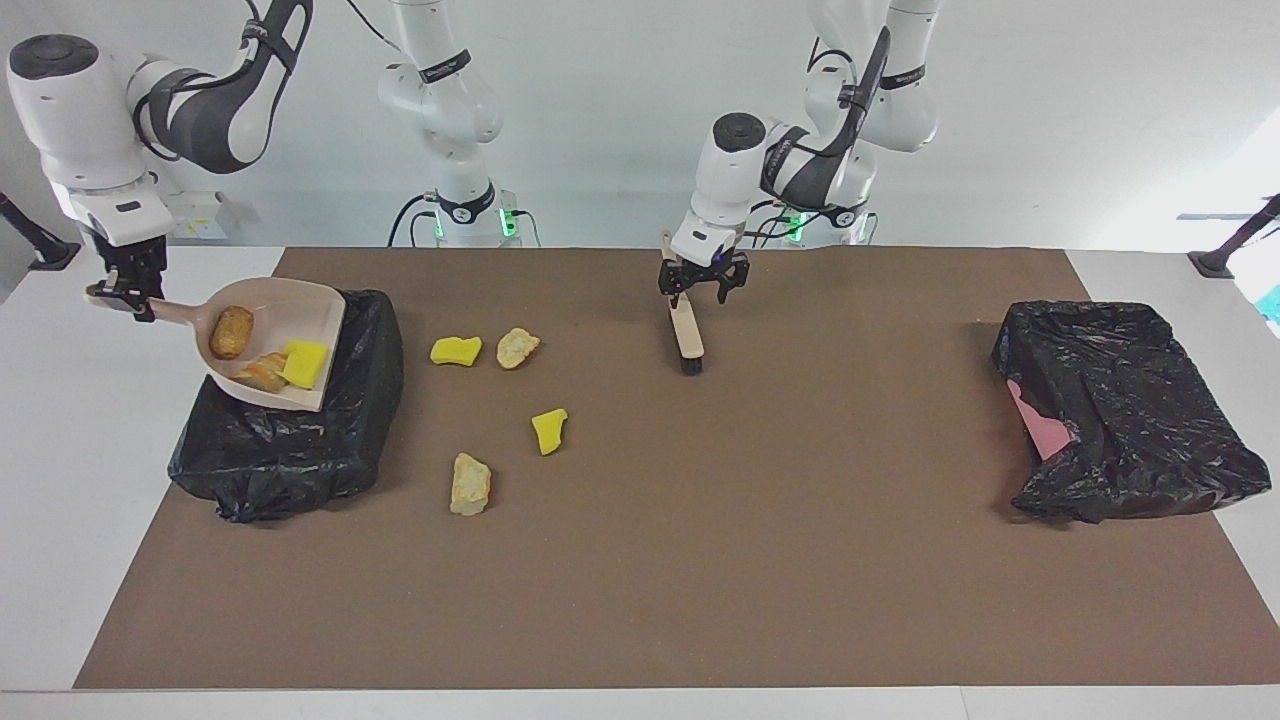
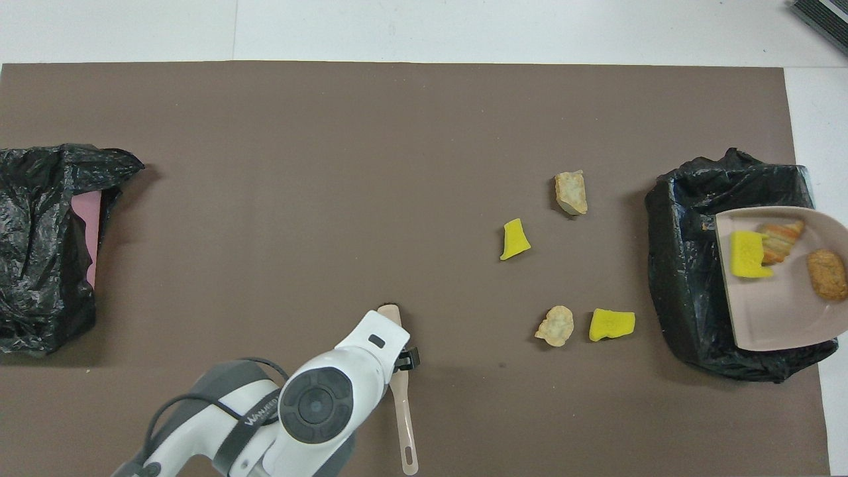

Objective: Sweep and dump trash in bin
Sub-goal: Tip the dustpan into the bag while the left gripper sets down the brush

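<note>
We see the right gripper (image 1: pixel 128 296) clamped on the handle of the dustpan (image 1: pixel 300 310), held tilted over the black-bagged bin (image 1: pixel 290 450) at the right arm's end of the table. In the pan lie three scraps (image 1: pixel 262 358): one yellow, two brown. In the overhead view its handle and that gripper are cut off at the edge. Four more scraps (image 1: pixel 497 400) lie on the brown mat (image 1: pixel 700 560) beside the bin. The left gripper (image 1: pixel 702 285) stands over the brush (image 1: pixel 686 335), fingers apparently spread and off the handle; from above, the arm hides the brush's middle. A second bagged bin (image 1: pixel 1130 410) sits at the left arm's end
</note>
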You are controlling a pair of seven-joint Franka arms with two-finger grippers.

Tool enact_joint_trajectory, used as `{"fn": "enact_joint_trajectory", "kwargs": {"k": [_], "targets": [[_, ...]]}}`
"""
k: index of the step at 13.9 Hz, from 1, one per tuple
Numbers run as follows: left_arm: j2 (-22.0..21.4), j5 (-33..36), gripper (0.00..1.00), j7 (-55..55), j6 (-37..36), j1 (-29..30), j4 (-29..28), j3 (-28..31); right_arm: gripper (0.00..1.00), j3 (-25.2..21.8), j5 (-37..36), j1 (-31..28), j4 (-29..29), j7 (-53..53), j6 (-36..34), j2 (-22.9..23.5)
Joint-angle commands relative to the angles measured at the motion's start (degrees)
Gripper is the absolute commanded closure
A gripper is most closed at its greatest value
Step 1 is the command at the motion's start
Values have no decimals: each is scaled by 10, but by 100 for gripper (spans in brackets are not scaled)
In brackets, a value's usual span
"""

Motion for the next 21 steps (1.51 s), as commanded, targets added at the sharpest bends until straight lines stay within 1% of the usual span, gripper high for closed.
{"fn": "enact_joint_trajectory", "kwargs": {"k": [1, 3, 5, 8, 12, 13, 15, 18, 20, 21], "targets": [[-1, 8, 0, 64, -20, 60, 31, -4, 100, 5, -46, -7, -51, -12, 41, -38], [-1, 9, 0, 118, -28, 106, 50, -4, 100, 6, -82, -1, -58, -9, 55, -39], [-1, 9, 0, 189, -56, 162, 79, -4, 100, 6, -114, 0, -59, 7, 61, -40], [10, 9, 0, 292, -125, 228, 145, -2, 100, 7, -173, 3, -59, 23, 73, -43], [38, 9, 0, 395, -223, 297, 248, -1, 100, 13, -219, 17, -57, 32, 83, -47], [42, 9, 0, 419, -249, 311, 270, -1, 100, 13, -236, 35, -56, 41, 82, -49], [44, 10, 0, 462, -299, 337, 309, 0, 100, 13, -293, 52, -56, 64, 78, -56], [44, 26, 0, 521, -355, 381, 346, 1, 100, 14, -365, 86, -54, 94, 47, -60], [47, 56, 0, 527, -375, 384, 363, 1, 100, 14, -398, 97, -50, 95, 28, -68], [47, 57, 0, 527, -380, 384, 370, 1, 100, 13, -410, 102, -50, 95, 22, -74]]}}
